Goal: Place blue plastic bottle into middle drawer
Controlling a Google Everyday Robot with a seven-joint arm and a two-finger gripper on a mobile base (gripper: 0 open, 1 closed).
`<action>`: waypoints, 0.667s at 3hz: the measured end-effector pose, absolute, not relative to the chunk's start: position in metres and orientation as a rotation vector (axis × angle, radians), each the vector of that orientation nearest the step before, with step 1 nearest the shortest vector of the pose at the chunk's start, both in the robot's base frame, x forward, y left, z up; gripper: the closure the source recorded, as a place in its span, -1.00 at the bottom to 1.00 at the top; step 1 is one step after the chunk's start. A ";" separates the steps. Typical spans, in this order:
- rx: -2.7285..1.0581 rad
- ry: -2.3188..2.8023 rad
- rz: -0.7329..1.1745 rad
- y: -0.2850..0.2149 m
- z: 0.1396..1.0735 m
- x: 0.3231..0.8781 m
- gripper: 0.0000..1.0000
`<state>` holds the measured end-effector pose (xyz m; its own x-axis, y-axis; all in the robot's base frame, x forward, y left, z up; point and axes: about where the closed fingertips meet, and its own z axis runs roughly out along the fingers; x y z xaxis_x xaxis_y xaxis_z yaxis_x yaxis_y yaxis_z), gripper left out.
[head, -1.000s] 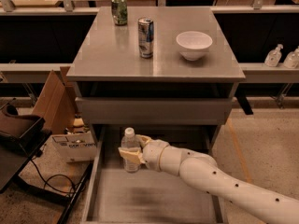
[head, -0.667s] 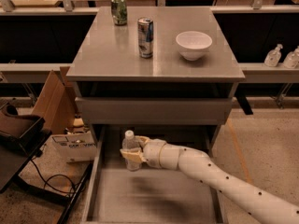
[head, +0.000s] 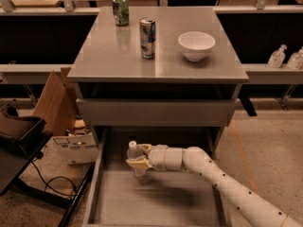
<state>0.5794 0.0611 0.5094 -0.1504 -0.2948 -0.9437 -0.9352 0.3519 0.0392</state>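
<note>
The two-finger gripper (head: pixel 137 157), at the end of a white jointed arm (head: pixel 213 171), is low in front of the grey metal cabinet (head: pixel 109 56), under the cabinet's closed plain drawer front. Its beige fingers (head: pixel 138 164) are clamped on the blue plastic bottle (head: pixel 134 151), a small clear water bottle with a white screw cap. The bottle is about upright over the back part of the middle drawer (head: pixel 156 200), a wide grey metal tray pulled out of the cabinet; whether it touches the drawer floor cannot be told. On top of the cabinet stand a green can (head: pixel 120 9), a slim blue-and-silver can (head: pixel 147 38) and a round white bowl (head: pixel 196 45). Left of the cabinet leans a brown cardboard box (head: pixel 56 100).
</note>
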 end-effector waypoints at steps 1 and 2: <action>-1.122 1.632 0.896 0.052 0.473 0.575 1.00; -1.039 1.601 0.969 0.045 0.449 0.565 1.00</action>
